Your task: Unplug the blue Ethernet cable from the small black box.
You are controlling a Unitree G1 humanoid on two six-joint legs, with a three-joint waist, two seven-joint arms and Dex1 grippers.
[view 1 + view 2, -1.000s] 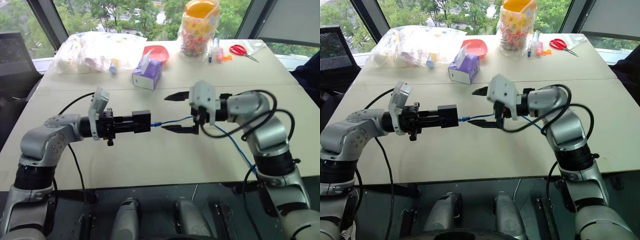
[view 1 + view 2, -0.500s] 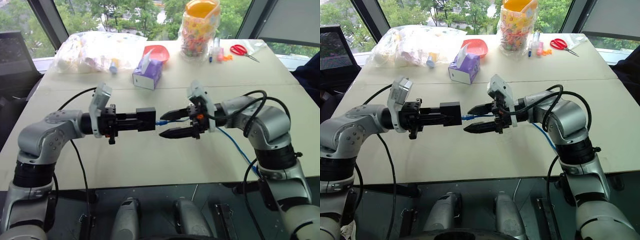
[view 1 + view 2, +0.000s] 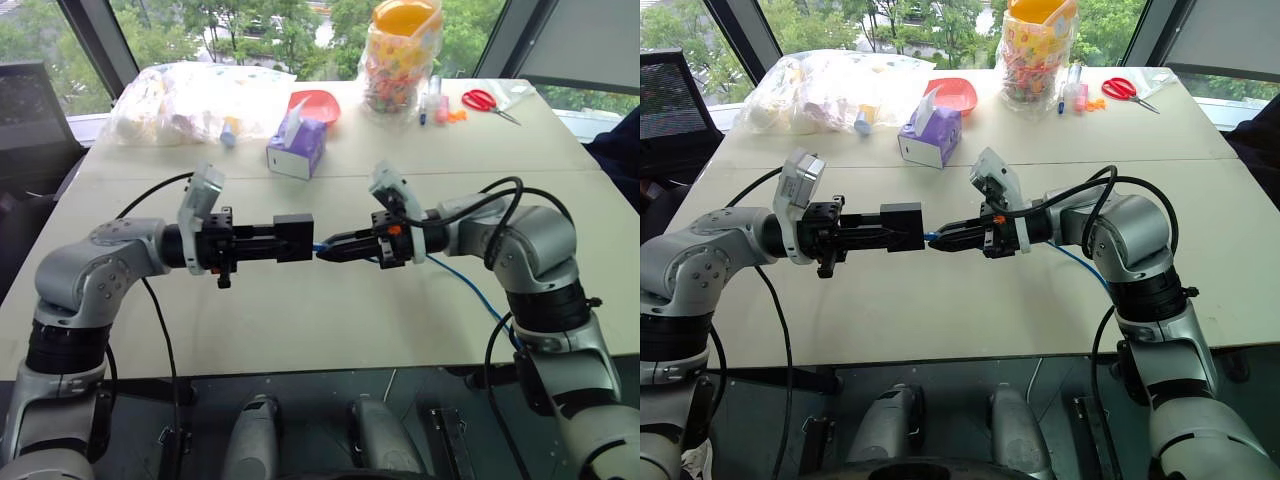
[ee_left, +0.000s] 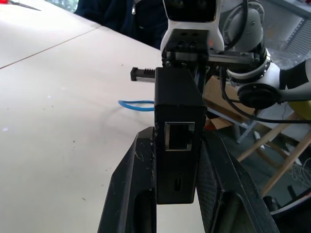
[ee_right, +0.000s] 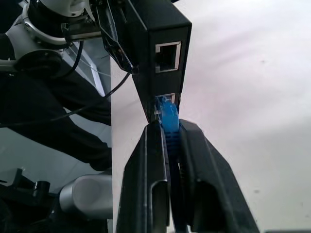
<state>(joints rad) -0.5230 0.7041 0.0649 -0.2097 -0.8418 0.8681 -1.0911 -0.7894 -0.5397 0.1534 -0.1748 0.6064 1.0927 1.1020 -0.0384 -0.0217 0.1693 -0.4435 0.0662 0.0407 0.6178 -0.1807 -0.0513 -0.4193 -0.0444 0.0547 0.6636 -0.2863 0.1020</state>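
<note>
— What sort of room am I driving this in?

— From my seat it reads as an office or a lab test room. I see two pale tables [image 3: 560, 120] pushed together, a black mesh office chair [image 3: 675, 110] at one side, and big windows [image 3: 250, 25] with dark frames looking onto trees.

— Anything else that shows it?

— Desk clutter: a purple tissue box [image 3: 296, 150], red scissors [image 3: 480, 100], a jar of coloured bits [image 3: 400, 60], a plastic bag [image 3: 190, 100].
</note>
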